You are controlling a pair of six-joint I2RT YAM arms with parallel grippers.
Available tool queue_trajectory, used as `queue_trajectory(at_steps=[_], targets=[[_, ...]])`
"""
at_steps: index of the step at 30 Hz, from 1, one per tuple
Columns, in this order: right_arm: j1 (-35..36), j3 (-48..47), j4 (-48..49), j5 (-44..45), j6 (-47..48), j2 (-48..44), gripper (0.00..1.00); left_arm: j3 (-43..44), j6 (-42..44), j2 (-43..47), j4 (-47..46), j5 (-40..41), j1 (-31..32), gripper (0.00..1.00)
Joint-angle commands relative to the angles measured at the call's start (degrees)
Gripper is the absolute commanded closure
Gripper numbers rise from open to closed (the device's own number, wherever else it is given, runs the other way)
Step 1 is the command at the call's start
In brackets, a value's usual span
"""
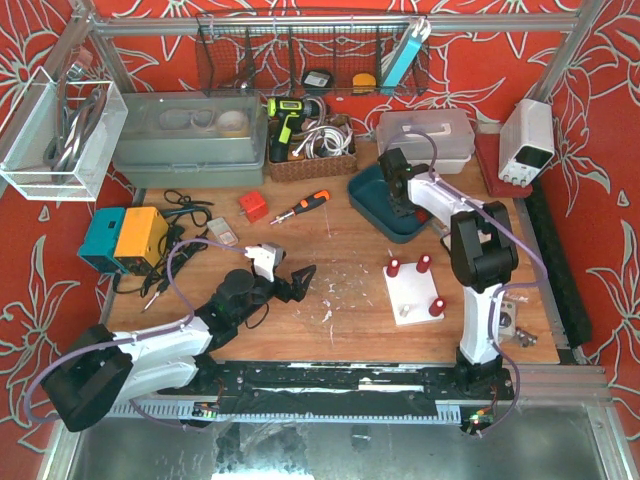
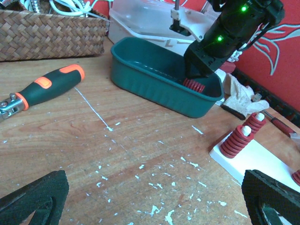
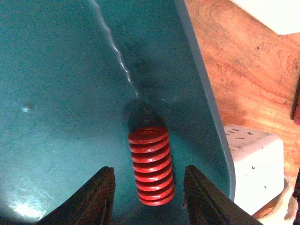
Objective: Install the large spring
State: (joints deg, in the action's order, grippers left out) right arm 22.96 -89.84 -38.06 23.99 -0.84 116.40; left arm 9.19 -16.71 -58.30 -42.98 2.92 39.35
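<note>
The large spring (image 3: 151, 166), a red coil, stands in the teal bin (image 3: 56, 93) near its right wall. My right gripper (image 3: 149, 183) reaches down into the bin, one finger on each side of the coil; a thin strip of teal shows on both sides. The left wrist view shows the same spring (image 2: 192, 86) under the right gripper (image 2: 199, 75), just behind the bin's rim (image 2: 154, 89). A white plate (image 1: 412, 297) carries three red springs on posts (image 1: 393, 267). My left gripper (image 1: 300, 280) rests wide open over bare wood (image 2: 154, 187).
A screwdriver (image 1: 303, 206) with a black and orange handle lies left of the bin (image 1: 368, 196). A red block (image 1: 252, 207), a wicker basket (image 1: 312, 160), clear tubs (image 1: 425, 135) and a white power supply (image 1: 526, 140) line the back. A cloth (image 2: 241, 96) lies right of the bin.
</note>
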Motion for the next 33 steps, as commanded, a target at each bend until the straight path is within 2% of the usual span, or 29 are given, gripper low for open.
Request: queue_trajectory(at_steps=[1,19,27,33], targets=[[-0.66,-3.17,-5.61,3.07,0.76,2.83,0.55,-0.48,0.45,0.71,-1.82,0.78,-0.24,0.00],[-2.95,-6.17,-8.41,-0.73,-0.32,8.83,0.48,-0.18,0.89,0.77,-1.37,1.13,-0.24,0.00],[-3.08,-8.50,-8.43,-5.46,-0.48,11.54,0.49,-0.46,1.41,0.75,-1.43,2.01,-0.24,0.00],[-3.10,-10.46,-9.22,-6.55,0.04,13.31,0.58,0.27,1.53,0.03,-0.73,1.48,-0.24,0.00]])
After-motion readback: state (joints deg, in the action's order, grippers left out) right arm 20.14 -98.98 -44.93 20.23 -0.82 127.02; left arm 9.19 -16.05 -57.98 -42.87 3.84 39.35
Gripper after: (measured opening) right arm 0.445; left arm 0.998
